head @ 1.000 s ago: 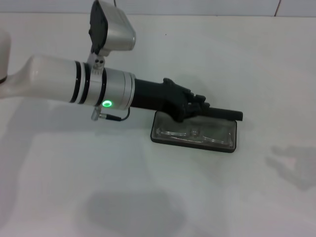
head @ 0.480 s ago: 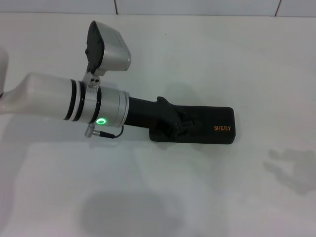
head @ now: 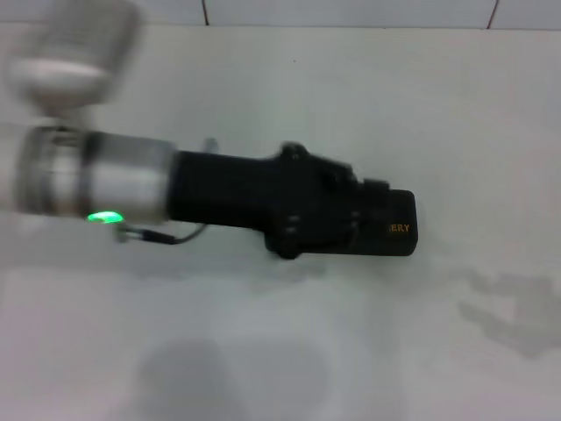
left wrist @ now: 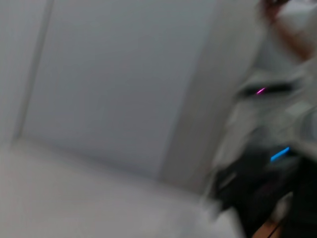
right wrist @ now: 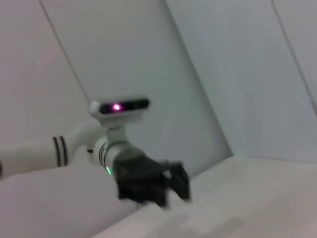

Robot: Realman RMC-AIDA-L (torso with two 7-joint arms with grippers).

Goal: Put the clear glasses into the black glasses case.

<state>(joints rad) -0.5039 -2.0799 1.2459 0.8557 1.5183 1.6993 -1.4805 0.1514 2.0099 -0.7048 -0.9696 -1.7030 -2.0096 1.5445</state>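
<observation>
The black glasses case [head: 393, 235] lies shut on the white table, with the end of its orange lettering showing on the lid. The clear glasses are hidden. My left gripper [head: 355, 200] hangs over the left half of the case and covers it; the arm is blurred. In the right wrist view the left gripper [right wrist: 161, 186] shows farther off, well above the table. My right gripper is out of view.
The white table [head: 289, 351] spreads out on all sides of the case. A tiled wall [head: 351, 10] runs along its far edge. A faint shadow falls on the table at the right.
The case's lid went from open, with the glasses lying inside, to shut. Since then my left arm has shifted, its wrist moving left, and the gripper now looms larger over the case.
</observation>
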